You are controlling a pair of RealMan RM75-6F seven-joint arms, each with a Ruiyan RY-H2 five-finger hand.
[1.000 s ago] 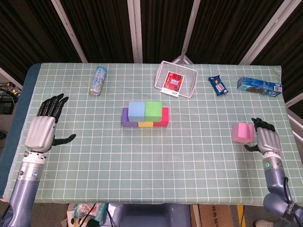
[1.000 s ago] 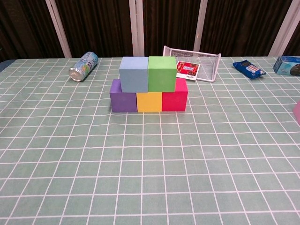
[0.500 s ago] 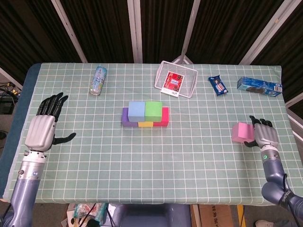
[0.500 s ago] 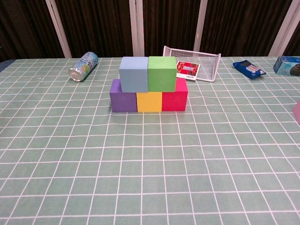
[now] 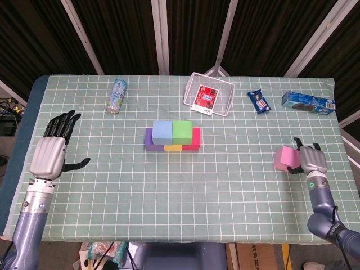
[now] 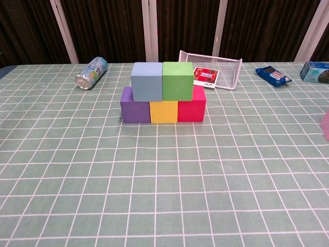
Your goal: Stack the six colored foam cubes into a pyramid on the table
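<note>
Five cubes stand stacked mid-table: purple (image 6: 135,111), yellow (image 6: 163,111) and red (image 6: 192,107) in a row, with blue (image 6: 147,82) and green (image 6: 178,81) on top. The same stack (image 5: 172,136) shows in the head view. The pink cube (image 5: 284,158) sits slightly tilted near the table's right edge, and only a sliver of the pink cube (image 6: 326,123) shows in the chest view. My right hand (image 5: 311,159) grips it from its right side, thumb at the near corner and fingers at the far corner. My left hand (image 5: 53,149) hovers open over the left edge, fingers spread.
A drink can (image 5: 116,95) lies at the back left. A tipped white wire basket (image 5: 210,94) with a red card lies behind the stack. A snack packet (image 5: 259,102) and a blue biscuit box (image 5: 308,102) lie at the back right.
My right hand has moved forward and closed in on the pink cube, which has shifted slightly left and tilted. The left hand and the stack have not moved.
</note>
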